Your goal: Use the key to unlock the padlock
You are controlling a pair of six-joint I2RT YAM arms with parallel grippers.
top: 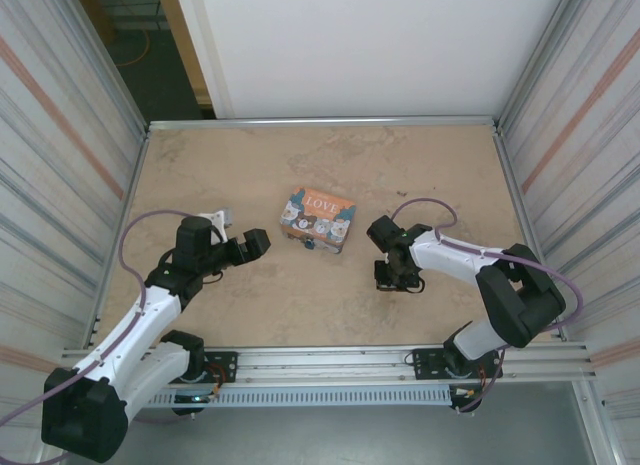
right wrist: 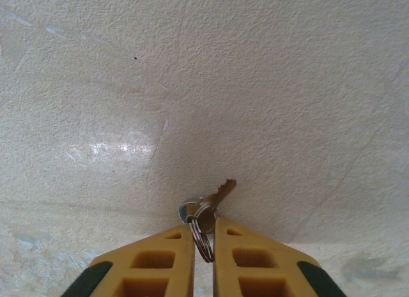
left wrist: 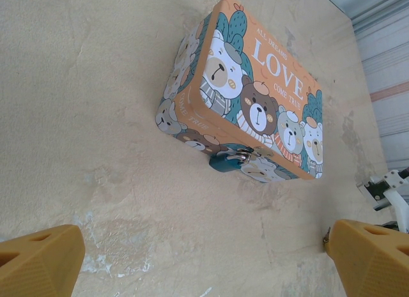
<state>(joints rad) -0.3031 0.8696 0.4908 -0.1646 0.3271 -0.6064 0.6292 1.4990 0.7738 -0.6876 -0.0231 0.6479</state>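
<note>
**Right gripper pinches key ring while padlock sits on tin's clasp**

A beige table (top: 220, 175) walled by metal panels carries two arms. The left arm (top: 150, 315) reaches in from the near-left corner and the right arm (top: 470, 265) bends in from the near right. Near the table's middle lies the orange-and-teal "LOVE" tin (top: 318, 219), lid up, with cartoon bears on it. The left gripper (top: 257, 243) hovers left of the tin and well apart from it, its yellow fingers (left wrist: 38, 262) spread wide with nothing between them. The right gripper (right wrist: 203, 230) points down at the table to the right of the tin, its fingers drawn almost together on the key ring. The padlock (left wrist: 225, 160), tiny and teal-blue with a silvery shackle, sits at the clasp in the middle of the tin's near long side. The key (right wrist: 214, 195) juts past the right fingertips, close against the table. Its key ring (right wrist: 203, 239) stands edge-on in the narrow gap between the fingers.
</note>
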